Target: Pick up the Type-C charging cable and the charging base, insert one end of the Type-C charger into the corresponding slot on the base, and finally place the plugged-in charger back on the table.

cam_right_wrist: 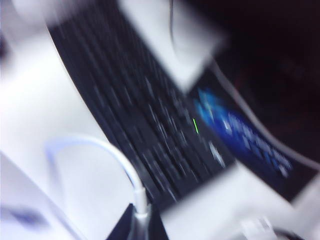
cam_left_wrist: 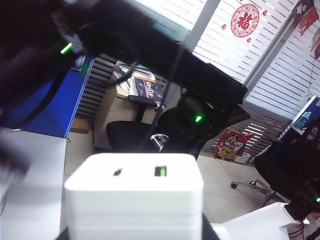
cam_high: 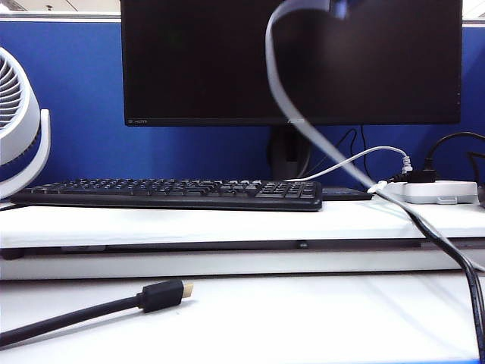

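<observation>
- Nearest the exterior camera, a thick black cable (cam_high: 83,312) with a gold-tipped plug lies on the lower tier of the white worktop (cam_high: 303,318), plug end toward the right.
- On the raised shelf tier behind it sits a black keyboard (cam_high: 167,193), with a dark monitor (cam_high: 227,61) above it and a white fan (cam_high: 19,121) at the far left.
- At the right end of the shelf lies a flat white power strip (cam_high: 436,191), with a short white cable (cam_high: 356,161) and black leads plugged into it.
- Neither pincer shows in the exterior view.
- Left wrist view: the charging base (cam_left_wrist: 134,197) fills the lower middle of the frame, lifted off the worktop, its port face toward the camera.
- On that face the slot (cam_left_wrist: 117,172), a small dark oval, sits beside the green-tongued USB port (cam_left_wrist: 160,171); nothing is plugged into either.
- The left pincer (cam_left_wrist: 135,235) is almost hidden under the block; dark parts show at both lower sides of the block, so it appears to pinch the charging base.
- Right wrist view is heavily blurred: the right pincer (cam_right_wrist: 140,227) is pressed together on the plug end of the Type-C charging cable (cam_right_wrist: 102,147), which loops away in a white arc above the keyboard.
- In the exterior view, a white strand of that cable curves down in front of the monitor toward the right.
</observation>
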You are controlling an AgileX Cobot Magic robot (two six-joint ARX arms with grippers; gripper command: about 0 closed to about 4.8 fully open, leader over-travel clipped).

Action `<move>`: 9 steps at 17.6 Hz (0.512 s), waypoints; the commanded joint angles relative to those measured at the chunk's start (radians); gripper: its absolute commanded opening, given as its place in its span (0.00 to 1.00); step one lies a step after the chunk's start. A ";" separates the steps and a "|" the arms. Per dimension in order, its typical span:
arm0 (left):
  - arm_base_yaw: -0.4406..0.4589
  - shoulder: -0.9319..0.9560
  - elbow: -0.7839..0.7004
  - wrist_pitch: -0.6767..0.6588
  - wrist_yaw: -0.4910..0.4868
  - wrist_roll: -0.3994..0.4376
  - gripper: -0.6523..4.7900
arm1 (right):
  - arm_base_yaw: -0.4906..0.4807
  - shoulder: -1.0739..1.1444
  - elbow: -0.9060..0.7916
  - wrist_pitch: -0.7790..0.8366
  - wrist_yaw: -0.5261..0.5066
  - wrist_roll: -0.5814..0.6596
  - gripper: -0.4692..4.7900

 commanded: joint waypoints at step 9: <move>-0.002 -0.006 0.003 0.114 -0.085 0.001 0.11 | -0.024 -0.128 0.003 0.843 -0.509 0.880 0.08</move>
